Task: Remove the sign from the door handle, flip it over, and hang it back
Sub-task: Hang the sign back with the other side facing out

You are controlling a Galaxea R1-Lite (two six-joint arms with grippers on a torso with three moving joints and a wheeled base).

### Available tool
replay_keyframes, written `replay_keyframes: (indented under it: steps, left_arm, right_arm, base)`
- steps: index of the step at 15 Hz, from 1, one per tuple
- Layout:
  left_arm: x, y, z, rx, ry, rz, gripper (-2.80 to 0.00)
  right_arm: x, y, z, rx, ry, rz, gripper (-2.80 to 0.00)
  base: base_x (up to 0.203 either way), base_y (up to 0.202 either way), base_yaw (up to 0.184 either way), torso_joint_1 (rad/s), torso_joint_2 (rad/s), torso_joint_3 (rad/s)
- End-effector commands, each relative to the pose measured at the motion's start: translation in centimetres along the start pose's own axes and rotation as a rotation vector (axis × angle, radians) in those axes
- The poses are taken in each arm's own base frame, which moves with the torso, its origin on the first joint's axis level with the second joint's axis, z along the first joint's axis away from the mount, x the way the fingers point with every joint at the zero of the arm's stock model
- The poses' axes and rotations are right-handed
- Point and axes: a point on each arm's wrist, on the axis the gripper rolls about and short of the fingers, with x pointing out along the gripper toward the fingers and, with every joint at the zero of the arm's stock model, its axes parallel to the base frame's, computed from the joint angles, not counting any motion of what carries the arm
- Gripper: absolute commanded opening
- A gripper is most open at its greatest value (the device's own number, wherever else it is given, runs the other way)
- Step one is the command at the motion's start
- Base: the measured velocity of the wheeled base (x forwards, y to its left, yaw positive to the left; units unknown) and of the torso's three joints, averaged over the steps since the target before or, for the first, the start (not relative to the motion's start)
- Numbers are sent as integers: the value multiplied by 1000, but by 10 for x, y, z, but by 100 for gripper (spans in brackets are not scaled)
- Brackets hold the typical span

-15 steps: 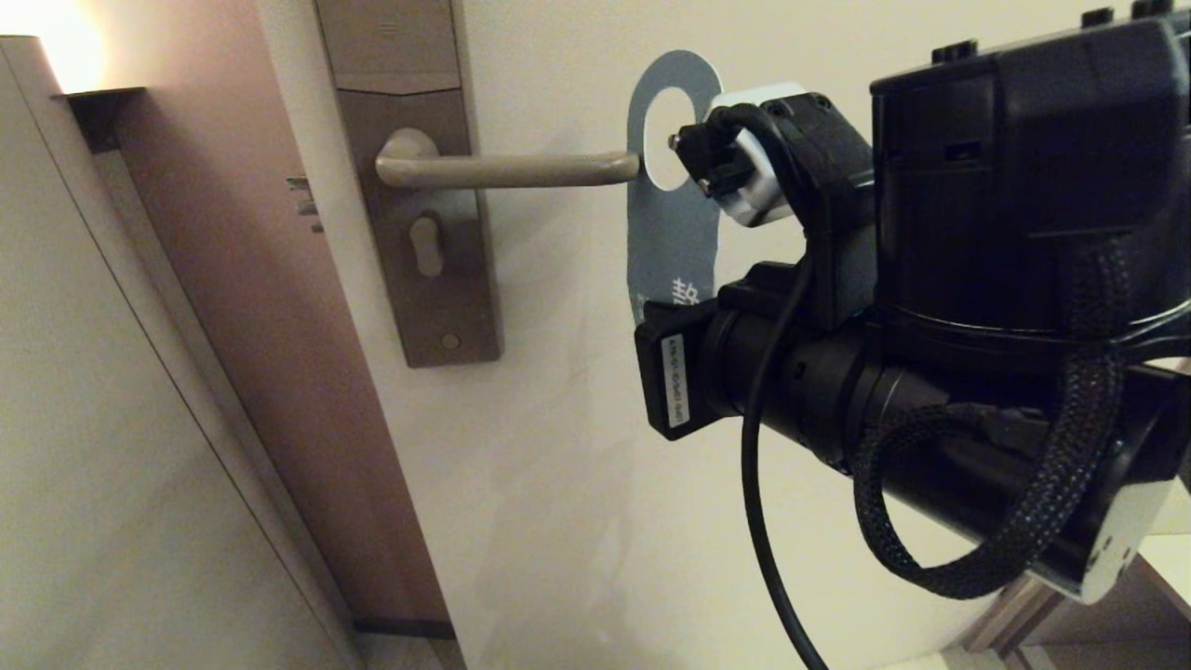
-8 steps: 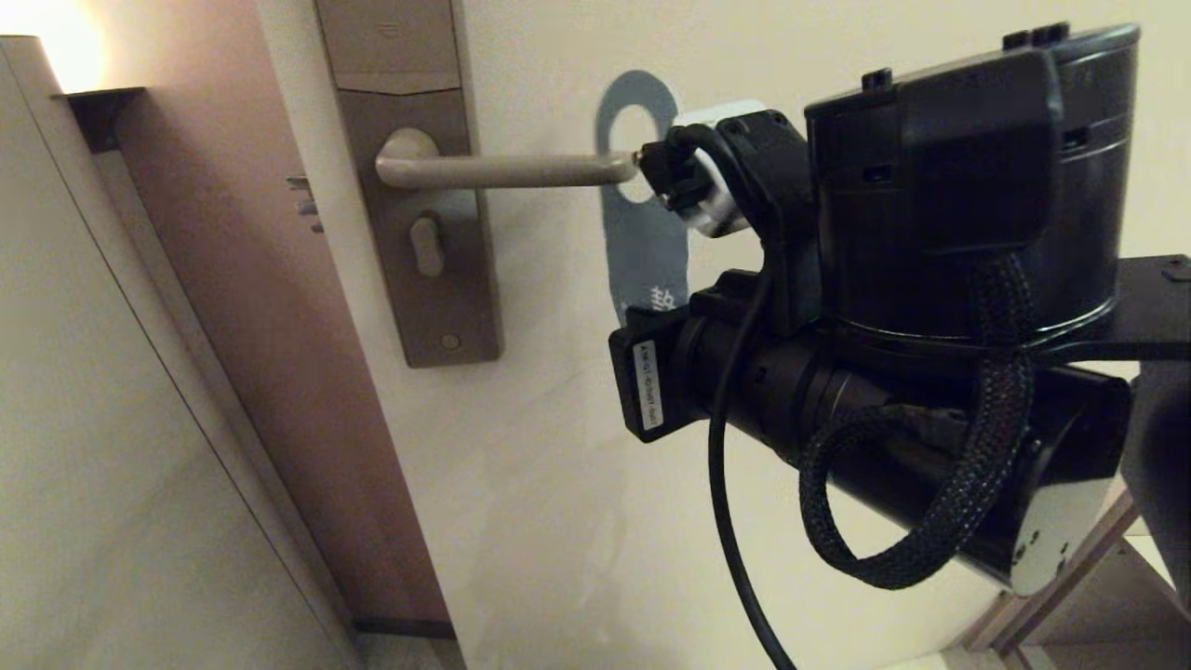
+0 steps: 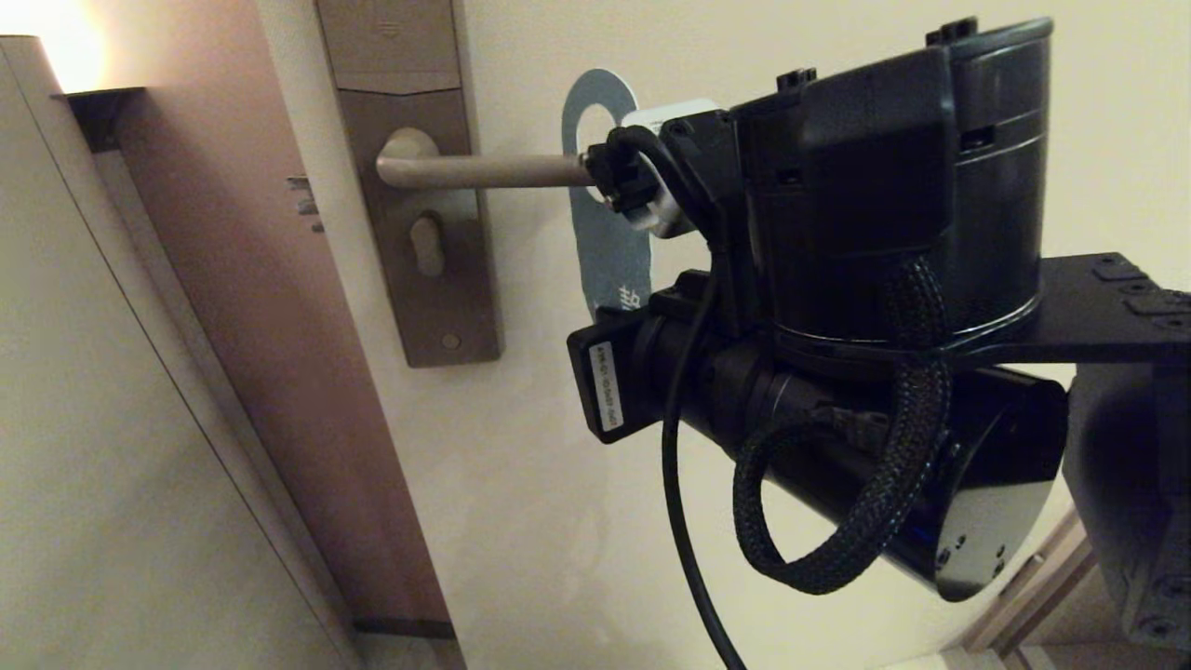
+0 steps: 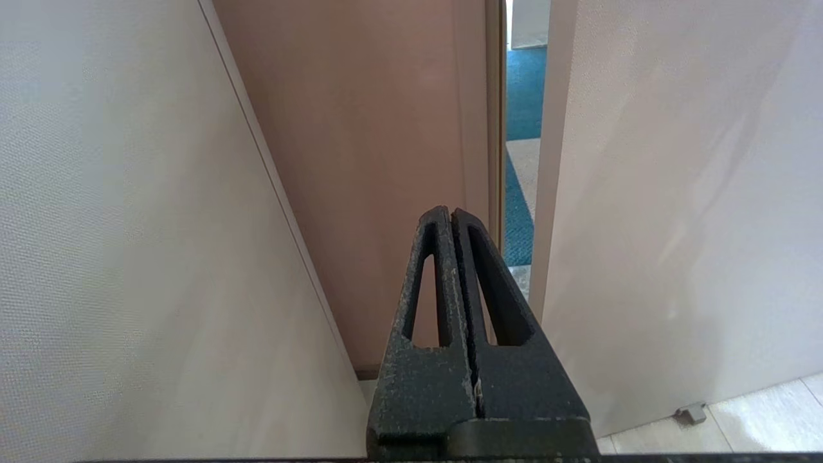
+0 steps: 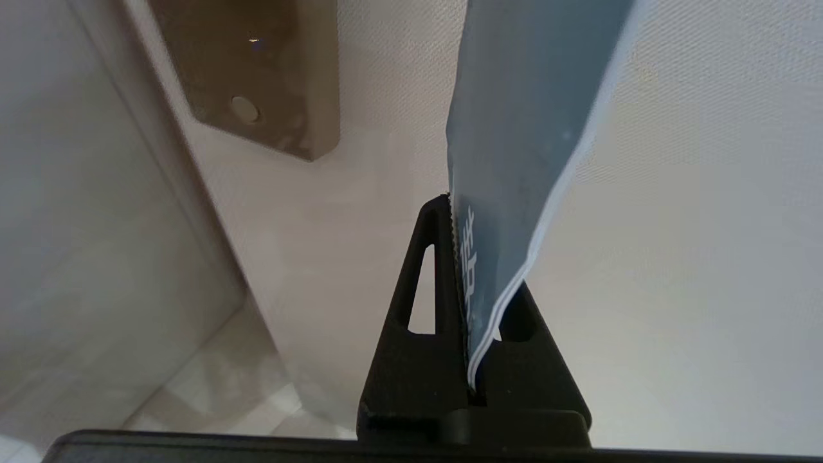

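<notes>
Head view dim and warm; lamp glow (image 3: 56,46) blown out, far from my right arm. Wrist views brighter, cooler. Lock plate (image 5: 257,77) soft.

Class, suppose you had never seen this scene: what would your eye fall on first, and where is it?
First, the bulky black right arm fills the head view's right side, its right gripper shut on the blue sign's lower end. Next, the sign's oval hole sits at the tip of the door handle, which juts from a tall brown lock plate.
</notes>
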Motion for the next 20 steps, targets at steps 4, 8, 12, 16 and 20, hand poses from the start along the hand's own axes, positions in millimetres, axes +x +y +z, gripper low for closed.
replay_keyframes:
  steps: [4,8,12,16,20]
  left_arm:
    - [0,0,0,0,0,-1,-280]
    - [0,0,0,0,0,0,-280]
    - [0,0,0,0,0,1,-280]
    - [0,0,0,0,0,-1,-280]
    - [0,0,0,0,0,-1,-280]
  right_arm:
    - [0,15,3,-7,-12,-52,-280]
    - [-5,30,1,-21,-18,-81,-280]
    - [-11,41,-3,-31,-20,-58,-280]
    - [-9,51,-9,-47,-10,-48,-280]
    - [-9,55,-7,-30,-15,-38,-280]
  base:
    - [0,0,0,0,0,0]
    - [0,0,0,0,0,0]
    - [0,0,0,0,0,0]
    - [0,0,0,0,0,0]
    - [0,0,0,0,0,0]
